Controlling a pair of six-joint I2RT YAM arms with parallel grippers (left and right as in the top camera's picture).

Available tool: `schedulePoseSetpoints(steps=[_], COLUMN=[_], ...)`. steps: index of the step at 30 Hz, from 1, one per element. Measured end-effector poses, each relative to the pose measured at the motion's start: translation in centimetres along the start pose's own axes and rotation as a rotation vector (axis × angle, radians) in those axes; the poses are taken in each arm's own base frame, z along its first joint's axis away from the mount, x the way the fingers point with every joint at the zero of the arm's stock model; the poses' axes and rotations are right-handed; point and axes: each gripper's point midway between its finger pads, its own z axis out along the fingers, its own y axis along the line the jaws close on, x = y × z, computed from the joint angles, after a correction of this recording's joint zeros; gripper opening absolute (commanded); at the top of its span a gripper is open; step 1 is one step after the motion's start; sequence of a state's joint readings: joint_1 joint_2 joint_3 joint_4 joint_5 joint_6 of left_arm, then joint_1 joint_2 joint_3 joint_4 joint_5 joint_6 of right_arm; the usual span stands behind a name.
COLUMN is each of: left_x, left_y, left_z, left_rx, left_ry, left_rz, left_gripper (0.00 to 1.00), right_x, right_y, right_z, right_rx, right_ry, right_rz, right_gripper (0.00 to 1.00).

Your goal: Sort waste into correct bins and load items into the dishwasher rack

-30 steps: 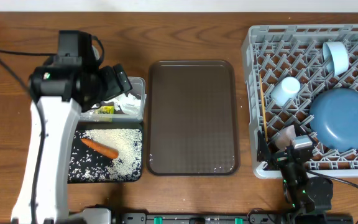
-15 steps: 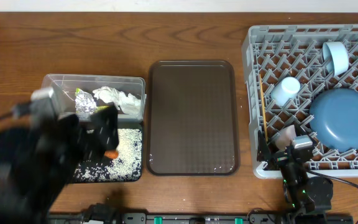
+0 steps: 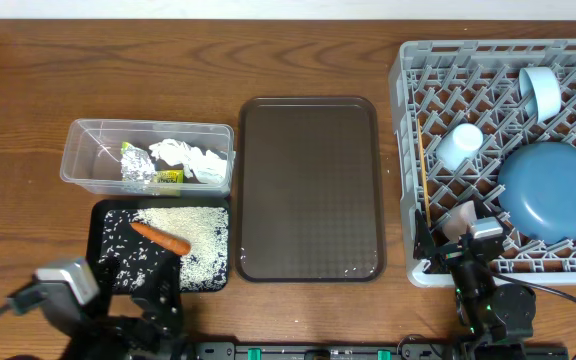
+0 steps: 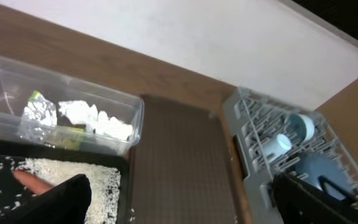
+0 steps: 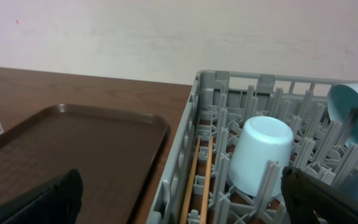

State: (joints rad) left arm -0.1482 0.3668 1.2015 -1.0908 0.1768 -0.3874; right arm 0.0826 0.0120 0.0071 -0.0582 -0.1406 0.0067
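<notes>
Two bins, left of frame: the clear tub (image 3: 90, 165) sits above the black tray (image 3: 101, 210), their long sides close together. All the waste in view lies inside them.
Clear tub contents: a crumpled foil wrapper (image 3: 136, 166) and white paper napkins (image 3: 190, 158) lie side by side. Both are judged light and soft and would crush on contact; pinch a raised fold.
Black tray contents: a carrot piece (image 3: 161, 238) lies on a spread of rice bits (image 3: 193, 235). The carrot is judged firm and possibly slick, best taken across its middle. The rice is loose and unfit for pinching.
Left gripper (image 4: 180, 186): at the bottom left of the overhead view, below the black tray's near edge. Its fingers are spread wide with nothing between them. In the wrist view the carrot lies ahead, toward the lower left finger and apart from it.
Brown serving tray (image 3: 310, 190): centre of frame, between the bins and the rack.
Dishwasher rack (image 3: 488, 48): right of frame, with all the items inside.
Chopsticks (image 3: 424, 185): along the rack's left wall. Thin and stiff, likely to roll.
White cup (image 3: 460, 146): mouth down among the pegs. Light, to be gripped by its wall.
Pink cup (image 3: 458, 217): near the lower left corner of the rack.
Blue bowl (image 3: 552, 190): right of the rack. Judged the heaviest item, smooth and breakable; take it by the rim.
Light blue cup (image 3: 541, 90): upper right, lying tilted.
Right gripper (image 5: 180, 180): at the bottom edge, just below the rack's near left corner. Released and empty, with the chopsticks and white cup ahead of it and apart.
Assessment: sorting and loading appear complete.
</notes>
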Motion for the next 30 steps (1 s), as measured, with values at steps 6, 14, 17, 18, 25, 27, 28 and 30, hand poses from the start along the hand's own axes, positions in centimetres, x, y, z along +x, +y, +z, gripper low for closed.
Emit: schedulePoseSetpoints(steps=[6,14,17,18,25,27,28,30], left_x=[1.5,2.2,2.3,2.4,3.8,4.1,4.2,4.8], left_y=[1.3,2.3,2.7,2.9,4.2,4.5,4.8,5.4], left_z=[3.6,8.9,10.1,10.4,12.9,13.3,13.5,14.1], left_rx=[0.044,0.142,0.172,0.174,0.189,0.186,0.180,0.162], left_ry=[-0.093,-0.295,-0.379,-0.396,-0.456,-0.468,-0.470,-0.463], left_rz=[0.013,0.042,0.052,0.052,0.056,0.055,0.053,0.048], left_gripper=[0.95,0.95,0.95,0.95,0.95,0.95,0.95,0.95], right_x=[0.0,0.0,0.0,0.0,0.0,0.0,0.0,0.0], right_y=[0.0,0.0,0.0,0.0,0.0,0.0,0.0,0.0], right_z=[0.0,0.0,0.0,0.0,0.0,0.0,0.0,0.0], right_rx=[0.000,0.000,0.000,0.000,0.000,0.000,0.000,0.000], right_ry=[0.000,0.000,0.000,0.000,0.000,0.000,0.000,0.000], right_rz=[-0.001,0.000,0.000,-0.001,-0.001,0.000,0.000,-0.001], right_gripper=[0.99,0.99,0.99,0.99,0.99,0.99,0.99,0.99])
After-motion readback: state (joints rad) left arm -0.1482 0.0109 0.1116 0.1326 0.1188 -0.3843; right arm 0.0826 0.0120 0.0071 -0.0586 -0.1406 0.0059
